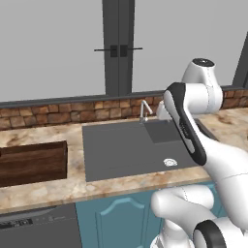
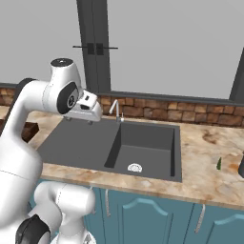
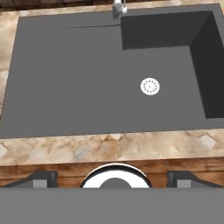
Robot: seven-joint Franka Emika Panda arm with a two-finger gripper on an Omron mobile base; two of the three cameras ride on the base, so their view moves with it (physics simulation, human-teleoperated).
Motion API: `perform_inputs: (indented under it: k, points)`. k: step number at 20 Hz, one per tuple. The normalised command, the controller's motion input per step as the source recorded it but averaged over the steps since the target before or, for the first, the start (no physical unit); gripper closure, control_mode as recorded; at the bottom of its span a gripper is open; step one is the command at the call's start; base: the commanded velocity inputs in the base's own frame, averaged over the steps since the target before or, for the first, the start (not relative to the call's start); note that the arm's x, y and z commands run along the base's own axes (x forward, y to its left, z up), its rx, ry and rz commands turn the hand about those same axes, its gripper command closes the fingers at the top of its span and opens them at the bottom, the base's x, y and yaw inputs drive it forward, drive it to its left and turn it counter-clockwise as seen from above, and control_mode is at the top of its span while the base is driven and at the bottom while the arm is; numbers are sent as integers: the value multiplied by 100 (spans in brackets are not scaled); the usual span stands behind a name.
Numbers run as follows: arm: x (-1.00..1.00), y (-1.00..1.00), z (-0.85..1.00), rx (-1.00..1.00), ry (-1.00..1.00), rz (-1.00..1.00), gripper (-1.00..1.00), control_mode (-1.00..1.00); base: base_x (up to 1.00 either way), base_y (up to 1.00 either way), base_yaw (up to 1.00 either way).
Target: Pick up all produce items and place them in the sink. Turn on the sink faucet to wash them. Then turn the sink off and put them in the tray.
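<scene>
The dark grey sink (image 2: pixel 78 140) has a flat drainboard on the left and a deep basin with a white round drain (image 2: pixel 135 167) on the right. The thin silver sink faucet (image 2: pixel 116 110) stands at its back rim. My gripper (image 2: pixel 81 119) hangs open and empty in front of the sink, short of it. In the hand view the fingertips (image 3: pixel 41 178) stand wide apart with the sink (image 3: pixel 65 78), drain (image 3: pixel 150 86) and faucet (image 3: pixel 118 8) ahead. One tiny green produce item (image 2: pixel 219 164) lies on the counter right of the sink. The brown wooden tray (image 1: pixel 34 162) sits left of the sink (image 1: pixel 121 145).
A brick backsplash (image 2: pixel 190 113) runs behind the marbled counter (image 2: pixel 205 143), with a window above. A dark object (image 2: pixel 241 167) shows at the right edge near the produce item. Teal cabinet doors (image 2: pixel 143 219) are below the counter. My arm (image 1: pixel 189 131) covers the sink's right side in the left base view.
</scene>
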Motion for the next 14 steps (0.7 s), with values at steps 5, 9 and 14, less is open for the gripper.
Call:
perform_inputs:
  k: [5,9,14]
  points:
    - [-11,-6,0,0,0,-3,-100,100,-36,-23,-7]
    - [0,0,0,0,0,0,-100,100,-53,-44,-12]
    - [0,0,0,0,0,0,-100,100,6,-60,-6]
